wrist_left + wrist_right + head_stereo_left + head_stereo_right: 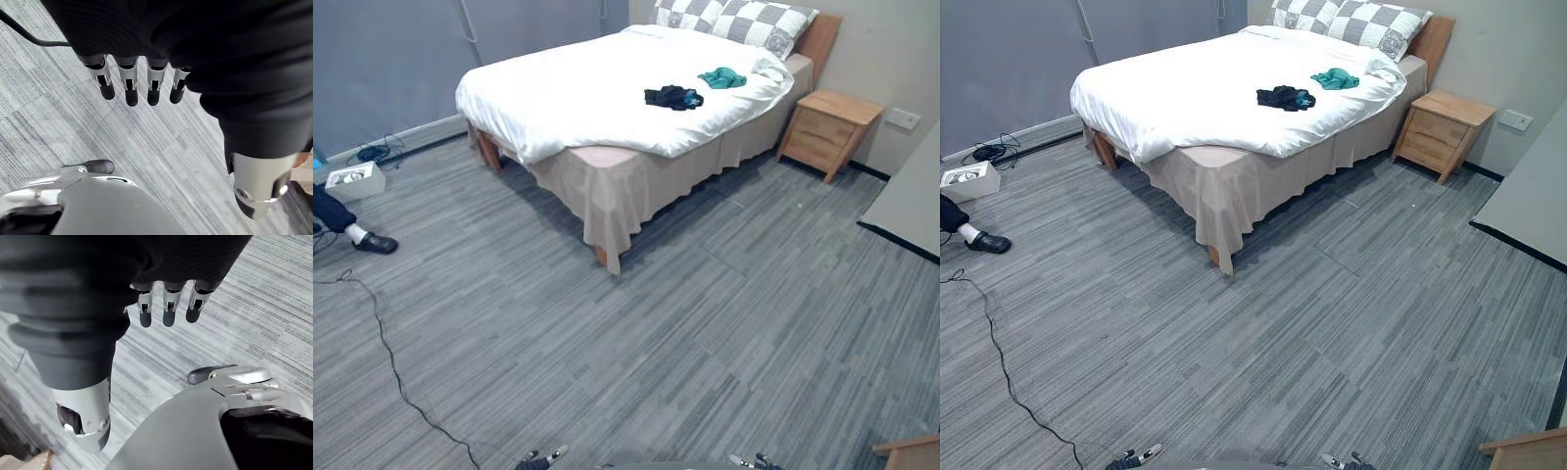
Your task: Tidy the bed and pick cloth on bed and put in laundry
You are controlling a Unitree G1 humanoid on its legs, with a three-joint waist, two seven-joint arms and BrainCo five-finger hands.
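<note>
The bed (558, 88) sits in the upper middle of the frame, far from the robot, with lots of grey floor (705, 323) in between. Two cloths lie on its white cover, toward the upper right. One is a dark cloth (673, 97). The other is a teal cloth (722, 77), near it but apart, closer to the checked pillows (744, 22). The left hand (128, 85) and the right hand (168, 308) hang down over the floor. Their fingers are loose and straight and hold nothing.

What can go wrong? The walk is long. A person's shoe (375, 242) pokes in at the left edge, so a wide step that way may bump it. The cloths lie well in from the bed's edge, so the robot may lean too far. It may also hit the bed corner or the wooden nightstand (829, 127). The fingers may grab the white cover along with a cloth, or a soft cloth may slip out. I cannot tell where the laundry goes, so the carry may head the wrong way.
</note>
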